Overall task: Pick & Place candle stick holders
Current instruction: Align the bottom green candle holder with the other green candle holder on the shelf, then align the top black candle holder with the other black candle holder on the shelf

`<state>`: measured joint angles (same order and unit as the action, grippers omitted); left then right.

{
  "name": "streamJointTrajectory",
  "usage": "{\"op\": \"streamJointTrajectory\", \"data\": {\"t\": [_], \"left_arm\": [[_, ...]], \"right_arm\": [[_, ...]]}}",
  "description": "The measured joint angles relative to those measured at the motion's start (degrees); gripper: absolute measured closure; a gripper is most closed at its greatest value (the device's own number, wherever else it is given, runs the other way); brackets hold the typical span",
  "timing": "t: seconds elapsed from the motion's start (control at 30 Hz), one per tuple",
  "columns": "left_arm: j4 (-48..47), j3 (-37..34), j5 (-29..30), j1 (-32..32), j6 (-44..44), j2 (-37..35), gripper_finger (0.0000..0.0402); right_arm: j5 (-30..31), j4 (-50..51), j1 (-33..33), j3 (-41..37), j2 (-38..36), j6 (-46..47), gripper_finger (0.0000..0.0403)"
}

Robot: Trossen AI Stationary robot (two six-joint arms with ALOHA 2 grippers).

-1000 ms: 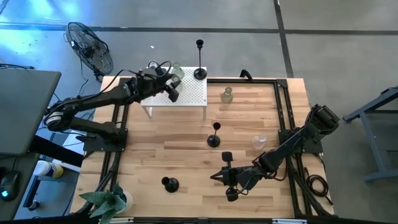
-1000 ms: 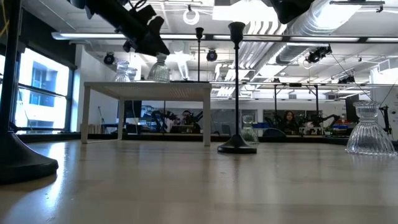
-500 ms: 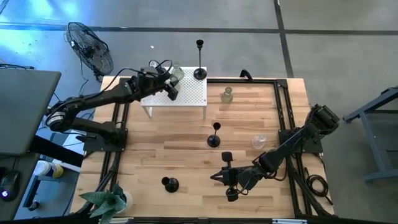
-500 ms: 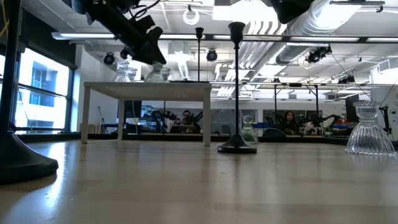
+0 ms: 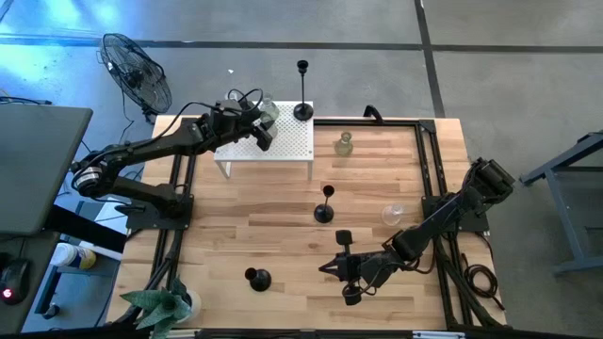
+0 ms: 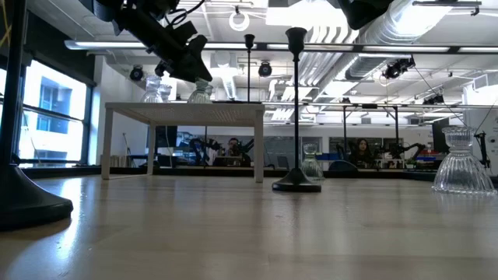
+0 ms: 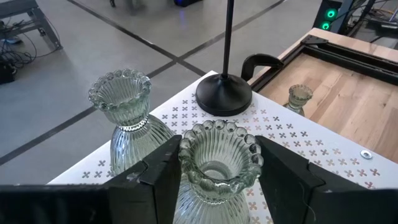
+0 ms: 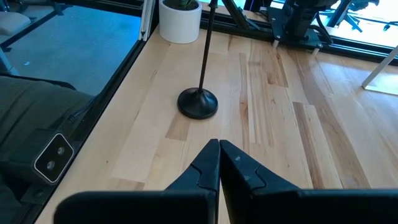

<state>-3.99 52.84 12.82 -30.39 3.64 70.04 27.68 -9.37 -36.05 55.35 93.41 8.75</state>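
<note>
Left wrist view alone: left gripper [image 7: 217,177] fingers astride ribbed glass holder [image 7: 217,168] on white perforated table [image 7: 273,134]. Right gripper [image 8: 219,163] pressed together over wooden tabletop [image 8: 280,118].

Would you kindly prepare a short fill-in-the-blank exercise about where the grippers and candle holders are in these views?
1. The left gripper has its fingers on either side of a ribbed ____ holder.
2. That holder stands on the white ____ table.
3. The right gripper has its fingers ____.
4. The tall holder standing on the white table is coloured ____.

Missing words: glass; perforated; shut; black
</note>
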Motion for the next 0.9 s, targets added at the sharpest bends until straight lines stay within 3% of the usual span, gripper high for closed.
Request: {"op": "streamJointTrajectory", "data": {"t": [0.33, 0.63, 0.9], "left_arm": [[-0.5, -0.1, 1.3, 0.0, -1.9, 0.0, 0.0182], [-4.2, 4.3, 2.8, 0.0, -4.2, -0.2, 0.0180], [-15.4, 10.7, 2.5, 4.6, -6.6, -2.9, 0.0193]], "right_arm": [[-0.1, 0.0, 0.0, 0.0, 0.0, 0.0, 0.0402], [-0.2, 0.1, 0.0, 0.0, 0.0, 0.0, 0.0402], [0.2, 7.3, -0.1, 0.1, -1.8, 4.7, 0.0402]]}}
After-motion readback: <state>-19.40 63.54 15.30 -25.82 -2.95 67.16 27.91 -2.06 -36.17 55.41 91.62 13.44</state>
